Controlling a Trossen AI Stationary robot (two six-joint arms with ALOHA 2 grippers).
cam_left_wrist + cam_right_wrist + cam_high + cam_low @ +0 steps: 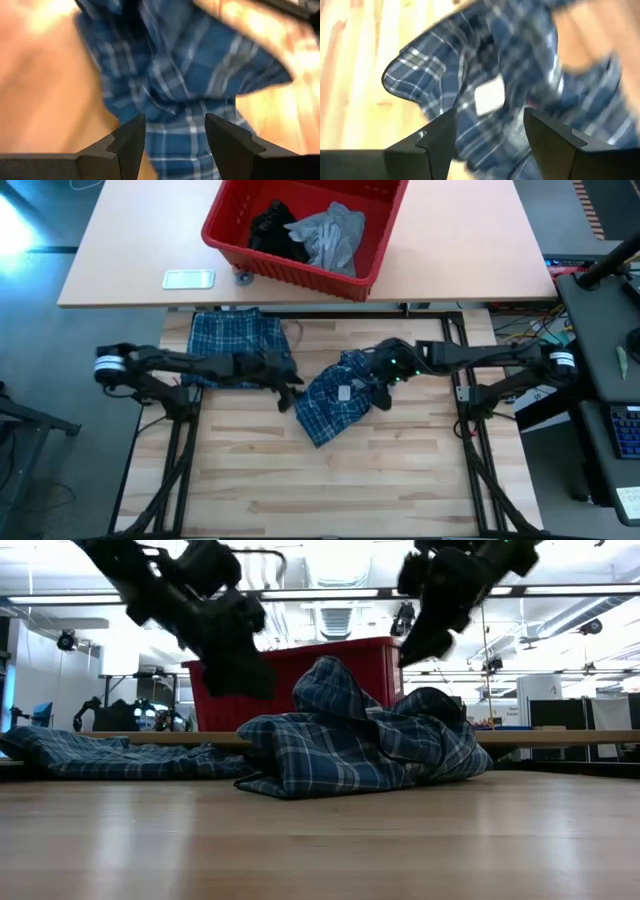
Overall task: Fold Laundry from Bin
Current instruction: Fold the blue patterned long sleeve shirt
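A crumpled blue-and-white plaid shirt (338,402) lies in a heap in the middle of the wooden table (250,480), a white tag (490,97) facing up. My left gripper (290,393) hovers open just off the heap's left edge, and in the low view it hangs above the table (240,675). My right gripper (383,385) hovers open over the heap's right part, clear above it (425,640). A second plaid piece (235,340) lies flat at the far left. The red bin (225,235) behind holds a black garment (272,230) and a grey T-shirt (332,235).
The bin stands on a tan table (460,250) beyond the wooden one, next to a flat white device (188,278). A black frame rail (340,313) runs between the two tables. The near half of the wooden table is bare.
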